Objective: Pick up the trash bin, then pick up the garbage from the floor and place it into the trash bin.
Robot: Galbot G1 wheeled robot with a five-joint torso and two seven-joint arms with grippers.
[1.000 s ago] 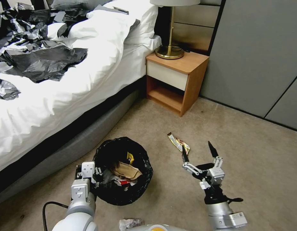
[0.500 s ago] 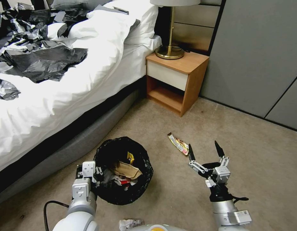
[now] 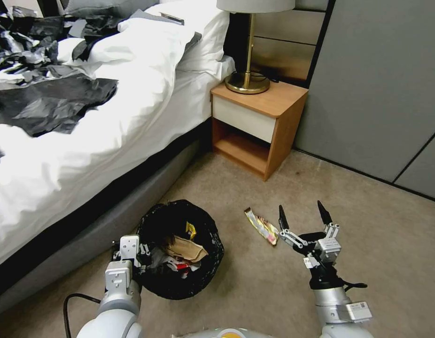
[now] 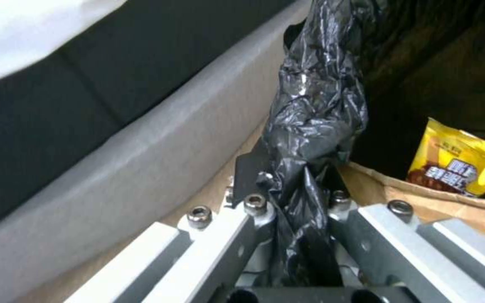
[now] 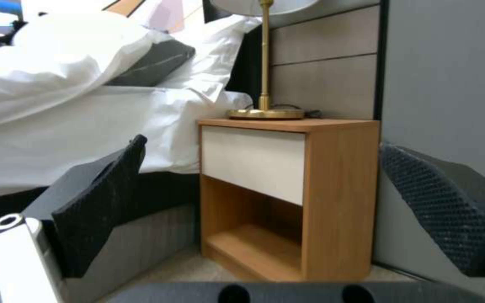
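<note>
One foil wrapper is lying just left of the wide-open right gripper, risking a sideways nudge, while the left gripper is pinching the trash bin rim.

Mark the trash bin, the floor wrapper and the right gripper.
trash bin (image 3: 213, 263): head view, black-lined rim.
wrapper (image 3: 261, 226): head view, its middle.
right gripper (image 3: 303, 213): head view, between open fingertips.

Round trash bin w/ crinkled glossy black plastic liner; shiny yellow snack wrapper & matt brown paper bag inside. Foil wrapper on matt beige carpet. Smooth wood-grain nightstand, polished brass lamp base, white cloth bedding.
</note>
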